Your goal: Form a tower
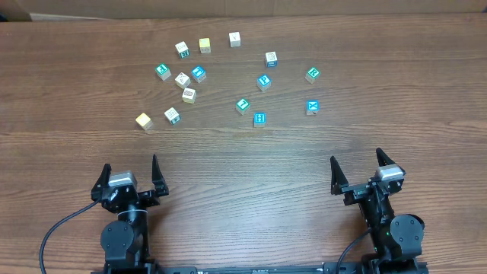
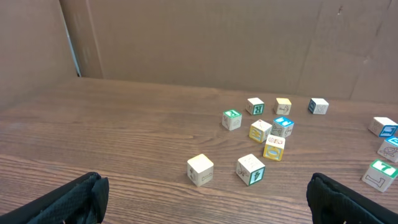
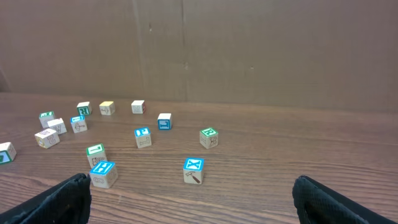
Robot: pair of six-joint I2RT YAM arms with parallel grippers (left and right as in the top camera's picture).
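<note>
Overhead view: the wooden cubes (image 1: 182, 79) lie scattered across the far half of the table (image 1: 243, 160), each resting by itself on the wood. The blue cube with the white X (image 1: 312, 106) sits at the right end of the scatter, just nearer than a green-faced cube (image 1: 312, 74). The left gripper (image 1: 130, 164) and right gripper (image 1: 356, 156) sit at the near edge toward their own corners, claws spread wide and holding nothing.

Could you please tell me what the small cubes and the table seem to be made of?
The small cubes: probably wood, pale bare sides showing in the wrist views, with matt printed or painted faces in blue, teal and yellow. The table: brown wood-grain surface, slight sheen; solid wood or laminate cannot be told.
</note>
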